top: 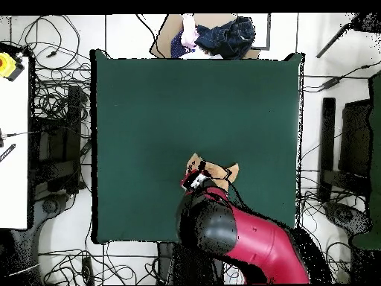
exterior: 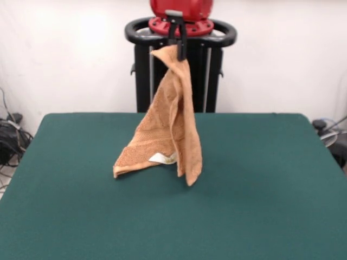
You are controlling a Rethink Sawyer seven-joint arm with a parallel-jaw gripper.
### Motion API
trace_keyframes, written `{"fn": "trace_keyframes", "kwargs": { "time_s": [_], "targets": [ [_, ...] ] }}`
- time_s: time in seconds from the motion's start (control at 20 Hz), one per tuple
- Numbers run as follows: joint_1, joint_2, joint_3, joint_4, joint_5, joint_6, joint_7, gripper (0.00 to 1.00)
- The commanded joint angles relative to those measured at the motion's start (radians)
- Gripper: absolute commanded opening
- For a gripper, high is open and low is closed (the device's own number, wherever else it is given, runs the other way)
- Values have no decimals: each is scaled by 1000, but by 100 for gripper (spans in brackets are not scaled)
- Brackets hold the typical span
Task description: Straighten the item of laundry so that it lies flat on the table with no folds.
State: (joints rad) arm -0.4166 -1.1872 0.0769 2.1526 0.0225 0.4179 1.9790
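A light orange terry towel [exterior: 169,127] hangs from my gripper [exterior: 177,51], which is shut on its top corner high above the table. The towel drapes down in long folds. Its lower corners rest on or just over the dark green table [exterior: 260,189] near the middle. A small white label [exterior: 159,158] shows near its lower edge. In the overhead view only small bits of the towel [top: 223,170] show beside the gripper [top: 198,179], mostly hidden under the red arm [top: 253,246].
The black pedestal [exterior: 181,65] stands behind the table's far edge. A pile of dark and purple clothes [top: 216,36] lies on a box beyond the table's other end. Cables [top: 52,112] and equipment lie on the floor around the table.
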Motion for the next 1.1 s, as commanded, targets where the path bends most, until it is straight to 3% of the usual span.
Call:
{"fn": "trace_keyframes", "kwargs": {
  "time_s": [0.05, 0.55, 1.1],
  "targets": [
    [87, 1, -44, -49, -50, 67, 155, 0],
    [151, -102, -105, -100, -49, 273, 168, 0],
    [132, -160, -91, -115, -24, 374, 139, 0]
  ]
}}
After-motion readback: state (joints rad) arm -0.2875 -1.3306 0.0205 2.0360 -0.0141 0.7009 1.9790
